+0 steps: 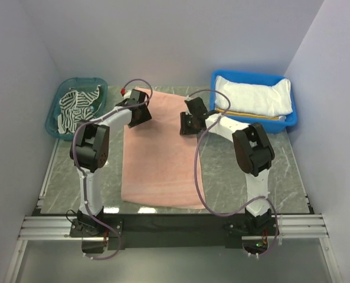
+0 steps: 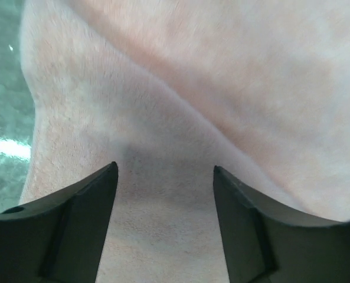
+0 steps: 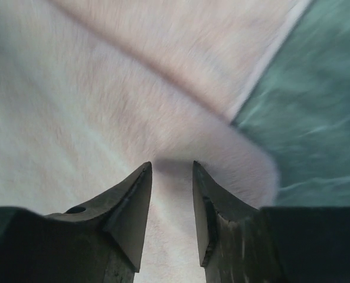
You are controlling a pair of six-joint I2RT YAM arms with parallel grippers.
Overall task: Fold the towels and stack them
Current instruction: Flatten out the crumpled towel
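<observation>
A salmon pink towel [image 1: 160, 165] lies spread flat down the middle of the table. My left gripper [image 1: 140, 118] is low over its far left part. In the left wrist view that gripper [image 2: 164, 168] is open wide, with pink cloth [image 2: 163, 88] and a soft ridge under it. My right gripper [image 1: 188, 125] is at the towel's far right edge. In the right wrist view it [image 3: 172, 164] is narrowly open, tips on the pink cloth [image 3: 104, 106] beside a rounded edge. A dark-and-white striped towel [image 1: 77, 106] lies crumpled in a teal basket. A white towel [image 1: 254, 97] lies in a blue bin over a yellow-striped one [image 1: 251, 113].
The teal basket [image 1: 52, 127] stands at the far left corner and the blue bin [image 1: 245, 75] at the far right. Grey walls close in three sides. Green marbled tabletop [image 1: 287, 171] shows on both sides of the pink towel.
</observation>
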